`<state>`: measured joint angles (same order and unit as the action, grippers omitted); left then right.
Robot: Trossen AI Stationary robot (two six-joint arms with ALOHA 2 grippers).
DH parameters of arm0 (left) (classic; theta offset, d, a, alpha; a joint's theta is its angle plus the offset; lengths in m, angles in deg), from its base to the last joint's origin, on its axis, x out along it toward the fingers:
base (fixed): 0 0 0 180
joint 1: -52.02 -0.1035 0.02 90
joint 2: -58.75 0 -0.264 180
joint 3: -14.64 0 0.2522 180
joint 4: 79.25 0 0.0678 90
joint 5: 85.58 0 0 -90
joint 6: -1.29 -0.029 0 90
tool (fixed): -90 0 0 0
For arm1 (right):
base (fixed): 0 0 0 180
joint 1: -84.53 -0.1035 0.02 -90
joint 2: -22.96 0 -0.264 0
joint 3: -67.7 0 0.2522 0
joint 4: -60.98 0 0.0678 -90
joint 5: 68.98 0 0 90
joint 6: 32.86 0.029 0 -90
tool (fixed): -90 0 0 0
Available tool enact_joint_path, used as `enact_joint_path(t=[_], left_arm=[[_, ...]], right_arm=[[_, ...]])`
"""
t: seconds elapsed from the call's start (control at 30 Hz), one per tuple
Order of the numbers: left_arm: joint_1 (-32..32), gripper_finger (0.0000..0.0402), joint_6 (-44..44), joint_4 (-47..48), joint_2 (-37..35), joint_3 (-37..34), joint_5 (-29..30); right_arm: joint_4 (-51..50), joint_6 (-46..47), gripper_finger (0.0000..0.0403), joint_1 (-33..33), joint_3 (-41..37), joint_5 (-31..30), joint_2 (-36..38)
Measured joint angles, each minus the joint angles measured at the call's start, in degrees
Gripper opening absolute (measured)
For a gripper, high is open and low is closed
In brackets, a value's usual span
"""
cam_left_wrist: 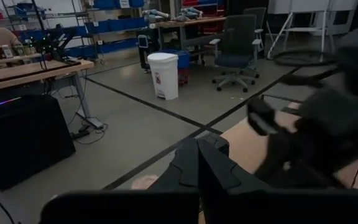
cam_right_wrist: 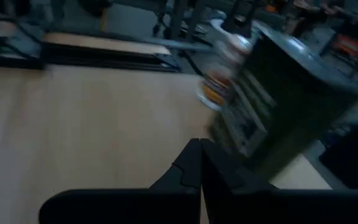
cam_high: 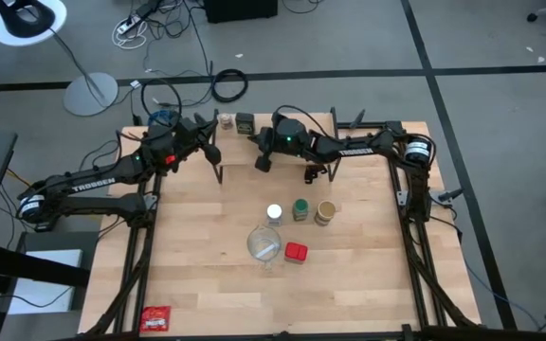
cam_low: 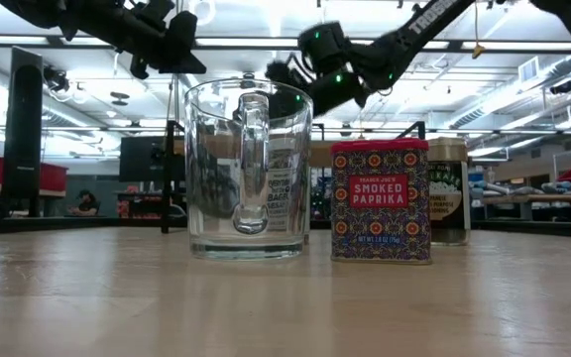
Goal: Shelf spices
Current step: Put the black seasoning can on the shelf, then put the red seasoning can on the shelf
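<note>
Light wood shelf already carries the dark green tin and tiny jar, both tools, left and right, are closed empty beside it, and four spices in front remain to be fetched.

The red tin reads "SMOKED PAPRIKA"; left arm "TROSSEN".

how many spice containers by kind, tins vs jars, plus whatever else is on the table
tins: 2, red tin, dark green tin
jars: 4, white-lidded, green-lidded, tan-lidded, tiny brownish jar
glass mug: 1
red packet: 1
total: 8
</note>
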<state>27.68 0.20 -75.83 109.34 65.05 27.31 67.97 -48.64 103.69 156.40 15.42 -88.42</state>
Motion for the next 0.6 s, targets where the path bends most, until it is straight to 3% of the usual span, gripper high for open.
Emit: enact_joint_path(t=[0.23,0.43,0.6], left_arm=[[0.0,0.0001,0.0,1.6,0.0,0.0,-2.6],[0.2,0.0001,-0.3,2.5,0.6,0.0,-13.1],[1.8,0.0003,-2.0,2.4,2.2,0.0,-18.8]], right_arm=[[-5.6,-2.8,0.0,-4.5,0.0,-3.8,6.2],[-14.4,-4.0,0.0,-8.6,0.0,-6.1,14.5],[-16.8,-5.0,0.0,-11.8,-4.5,-12.9,23.4]])
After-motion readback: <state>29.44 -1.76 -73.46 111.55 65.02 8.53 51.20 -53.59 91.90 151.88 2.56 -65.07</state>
